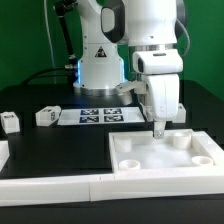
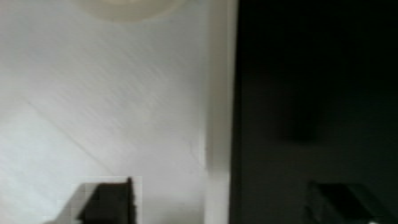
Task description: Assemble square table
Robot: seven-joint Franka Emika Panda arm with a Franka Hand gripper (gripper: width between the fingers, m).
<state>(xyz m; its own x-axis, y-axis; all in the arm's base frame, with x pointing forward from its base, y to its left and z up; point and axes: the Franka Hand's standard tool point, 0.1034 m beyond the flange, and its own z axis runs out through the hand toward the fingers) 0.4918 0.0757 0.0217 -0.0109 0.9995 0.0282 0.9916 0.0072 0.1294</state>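
The white square table top [image 1: 150,152] lies at the exterior view's right, its rim and round sockets facing up. My gripper [image 1: 159,129] points straight down over its far edge. In the wrist view the gripper [image 2: 226,205] is open: one dark finger [image 2: 103,203] is over the white top [image 2: 107,110], the other is over the black table, and the top's edge runs between them. The fingers hold nothing. Two small white leg blocks [image 1: 10,122] [image 1: 46,116] lie at the exterior view's left.
The marker board [image 1: 100,116] lies flat in front of the robot base. Long white border bars [image 1: 60,185] run along the front. Another white part [image 1: 3,151] shows at the left edge. The table surface is black.
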